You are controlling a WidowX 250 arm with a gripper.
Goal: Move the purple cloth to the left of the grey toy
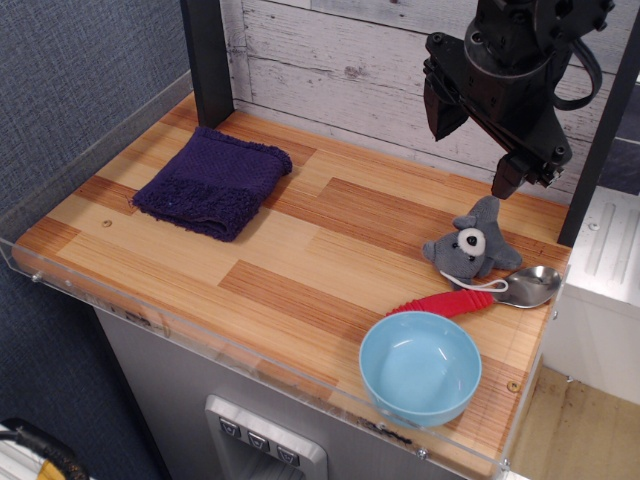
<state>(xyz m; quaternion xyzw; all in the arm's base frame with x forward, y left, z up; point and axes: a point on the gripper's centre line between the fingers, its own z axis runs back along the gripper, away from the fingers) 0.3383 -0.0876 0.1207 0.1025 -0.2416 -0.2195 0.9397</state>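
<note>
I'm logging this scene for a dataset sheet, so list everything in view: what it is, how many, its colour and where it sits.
purple cloth: one, dark purple, folded, far left part of the table.
grey toy: one, grey with a white face patch, right side of the table, just behind the spoon.
spoon: one, silver bowl with a red handle, in front of the toy, right side.
bowl: one, light blue, looks empty, near right corner.
table: one, wood-plank top with a clear plastic rim.
tool: one, black, hanging above the table just behind the toy; it is open.
</note>
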